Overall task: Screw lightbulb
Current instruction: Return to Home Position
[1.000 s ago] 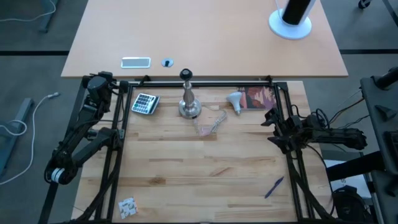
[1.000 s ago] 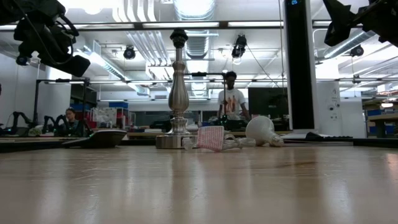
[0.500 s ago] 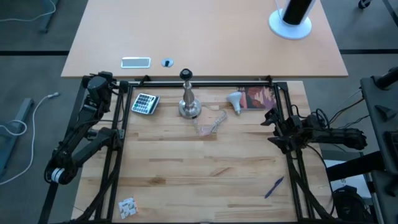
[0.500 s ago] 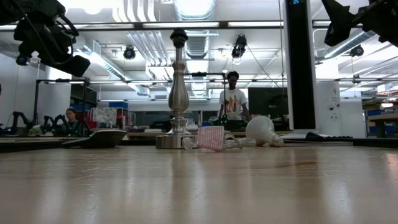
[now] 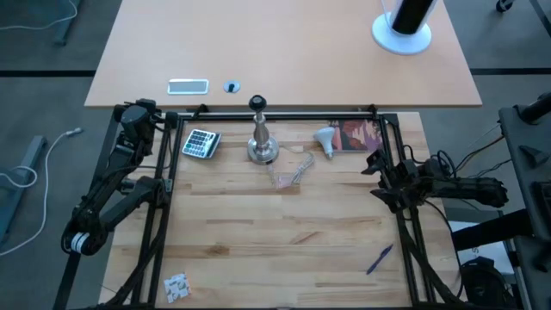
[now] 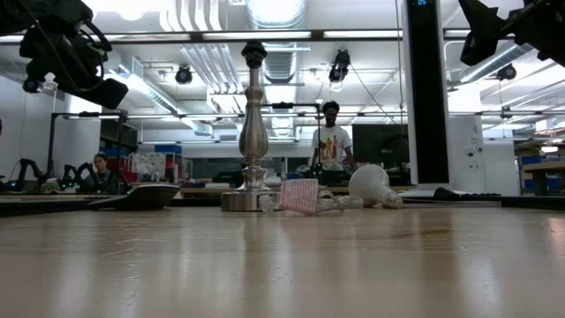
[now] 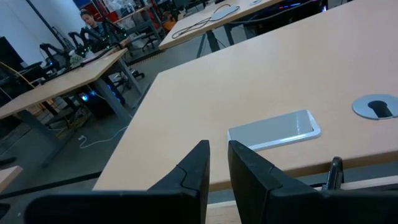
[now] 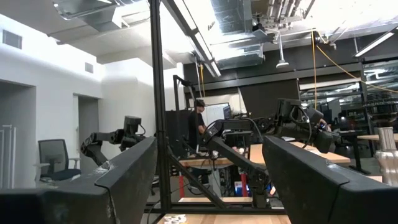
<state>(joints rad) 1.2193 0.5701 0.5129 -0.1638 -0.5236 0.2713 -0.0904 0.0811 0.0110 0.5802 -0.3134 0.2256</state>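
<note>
The right gripper (image 5: pixel 377 178) hangs at the table's right edge with its jaws wide and nothing between them. The left gripper (image 7: pixel 217 155) sits at the far left corner, its 2 fingers drawn to a narrow slit, also empty.

From the right gripper, the lightbulb (image 5: pixel 325 138) is the nearest task thing. It lies on its side on the wood, well apart, inward and toward the far edge. Beyond it, farther from that gripper, stands the lamp stand (image 5: pixel 261 145), and past that a calculator (image 5: pixel 201 143), the thing nearest the left gripper.

The step in hand looks like parking both arms. Doing it well means keeping each gripper high and outside the frame, with no sweep across the bulb, which could roll. The bulb is not in the socket, so I judge the screwing itself is not done.

The low view shows the stand's top bare and the bulb resting on the table. The high view alone gives the spacing between bulb and grippers. The wrist views settle the finger gaps. The left one also shows a grey slab (image 7: pixel 273 130) on the far table.
</note>
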